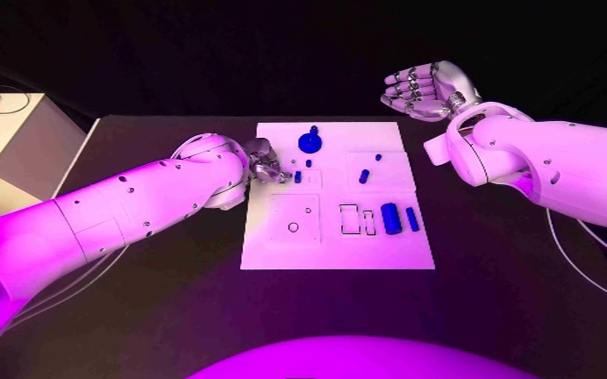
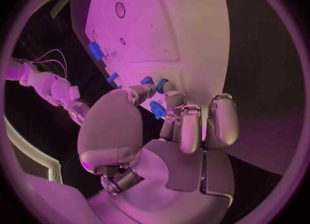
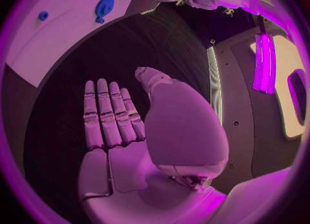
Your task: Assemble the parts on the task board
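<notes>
While pinched, small blue part [image 2: 157, 109] between left hand [image 2: 165, 131] fingertips, above task board [image 2: 168, 22]

bench [image 1: 165, 309]: black, carries the white plate
pale box [image 1: 32, 138]: off the bench's edge, at nine o'clock

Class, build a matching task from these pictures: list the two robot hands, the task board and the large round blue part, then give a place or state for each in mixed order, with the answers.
1. left hand
2. right hand
3. task board
4. large round blue part

A. raised beyond the board's far right corner, holding nothing
B. lies mid-table
C. near the board's far edge
D. fingers at a small blue part by the board's left edge

Pairs: 1-D, 2-A, 3-B, 4-C
</notes>
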Robot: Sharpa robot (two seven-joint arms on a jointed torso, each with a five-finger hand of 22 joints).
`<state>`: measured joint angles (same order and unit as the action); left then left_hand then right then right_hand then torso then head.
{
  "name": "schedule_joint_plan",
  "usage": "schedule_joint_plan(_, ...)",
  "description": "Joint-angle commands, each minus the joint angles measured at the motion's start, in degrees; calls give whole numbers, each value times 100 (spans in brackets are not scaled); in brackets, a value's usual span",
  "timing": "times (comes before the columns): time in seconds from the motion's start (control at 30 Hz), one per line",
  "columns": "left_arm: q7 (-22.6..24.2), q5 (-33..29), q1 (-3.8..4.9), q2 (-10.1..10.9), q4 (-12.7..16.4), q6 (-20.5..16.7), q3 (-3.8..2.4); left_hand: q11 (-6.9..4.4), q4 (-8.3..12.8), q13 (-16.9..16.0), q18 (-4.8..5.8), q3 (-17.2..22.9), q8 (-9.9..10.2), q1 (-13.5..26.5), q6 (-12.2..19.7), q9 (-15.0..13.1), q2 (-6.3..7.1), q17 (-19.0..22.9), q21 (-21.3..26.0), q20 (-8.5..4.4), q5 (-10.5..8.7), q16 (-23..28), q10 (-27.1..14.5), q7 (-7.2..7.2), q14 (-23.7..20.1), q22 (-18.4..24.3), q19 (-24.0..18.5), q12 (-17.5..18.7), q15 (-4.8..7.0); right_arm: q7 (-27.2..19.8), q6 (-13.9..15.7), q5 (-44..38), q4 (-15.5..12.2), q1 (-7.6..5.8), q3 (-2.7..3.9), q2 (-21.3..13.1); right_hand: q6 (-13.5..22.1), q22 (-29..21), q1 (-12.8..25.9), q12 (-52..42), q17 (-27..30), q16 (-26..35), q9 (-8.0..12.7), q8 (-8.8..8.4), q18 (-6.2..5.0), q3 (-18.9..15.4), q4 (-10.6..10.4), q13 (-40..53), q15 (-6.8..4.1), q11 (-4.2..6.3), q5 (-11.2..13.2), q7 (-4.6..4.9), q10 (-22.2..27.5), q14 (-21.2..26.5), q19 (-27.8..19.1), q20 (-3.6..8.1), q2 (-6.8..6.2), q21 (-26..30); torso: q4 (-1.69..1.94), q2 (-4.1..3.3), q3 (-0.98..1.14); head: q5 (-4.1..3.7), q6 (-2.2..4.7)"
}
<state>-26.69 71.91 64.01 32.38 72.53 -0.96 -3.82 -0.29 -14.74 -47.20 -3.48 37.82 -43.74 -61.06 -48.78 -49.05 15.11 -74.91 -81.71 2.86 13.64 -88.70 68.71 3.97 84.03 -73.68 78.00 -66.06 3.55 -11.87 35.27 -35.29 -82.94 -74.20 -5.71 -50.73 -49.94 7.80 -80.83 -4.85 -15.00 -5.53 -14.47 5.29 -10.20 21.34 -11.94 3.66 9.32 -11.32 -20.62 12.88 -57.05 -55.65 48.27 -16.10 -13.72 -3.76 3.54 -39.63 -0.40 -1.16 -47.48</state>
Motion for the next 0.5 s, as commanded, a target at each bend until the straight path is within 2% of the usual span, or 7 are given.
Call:
schedule_joint_plan(0.03, -120, 0, -85, 1, -23, 169, 61, 29, -102, -9, -59, -197, 612, -55, -13, 24, 19, -1219, 42, 29, 40, 27, -13, 9, 497, 9, -10, -39, -33, -46, -66, -13, -11, -1, 2, -3, -7, -10, 11, 38, 10, 25, 9, -33, -26, -34, 0, -5, 30, -39, -28, 213, -4, 9, -30, -7, 61, 19, -1, 2, 0, -2, 1)
schedule_joint_plan(0.13, -116, 8, -85, 18, -13, 111, 60, 41, -199, -43, -65, -542, 608, -23, -9, 63, -11, -1213, 60, 36, 63, 30, -7, 22, 494, 32, -29, -73, -43, -44, -65, -13, -9, -1, 2, -3, -7, -14, 10, 40, 13, 28, 11, -34, -26, -38, 1, -4, 32, -40, -29, 214, -4, 10, -34, -8, 62, 20, -3, 5, 0, -8, 8)
schedule_joint_plan(0.27, -117, 9, -85, 44, 3, 51, 59, 51, -207, -32, -68, -805, 599, 65, 12, 90, -47, -1205, 69, 41, 70, 34, -30, 31, 490, 42, -38, -85, -53, -38, -67, -13, -5, -1, 2, -5, -7, -28, 13, 46, 24, 37, 15, -38, -24, -50, -2, -4, 35, -42, -30, 216, -4, 12, -47, -11, 66, 21, 0, 5, -3, -12, 10)
schedule_joint_plan(0.3, -120, 11, -85, 51, 8, 39, 58, 54, -207, -34, -71, -975, 588, 119, 15, 103, -84, -1201, 77, 45, 76, 36, -37, 32, 489, 51, -46, -97, -57, -33, -69, -13, -4, -1, 2, -6, -7, -28, 13, 46, 24, 37, 15, -38, -24, -50, -2, -4, 35, -42, -30, 216, -4, 12, -47, -11, 66, 21, 1, 3, -3, -17, 8)
schedule_joint_plan(0.5, -129, 16, -85, 73, 23, 4, 55, 54, -210, -21, -74, -1172, 573, 130, 24, 122, -148, -1190, 84, 47, 81, 41, -53, 31, 484, 60, -53, -102, -56, -19, -78, -13, 2, 0, 2, -7, -7, -38, 15, 50, 32, 43, 18, -41, -24, -59, -4, -4, 37, -44, -31, 218, -4, 12, -56, -13, 69, 22, 0, 3, -4, -22, 15)
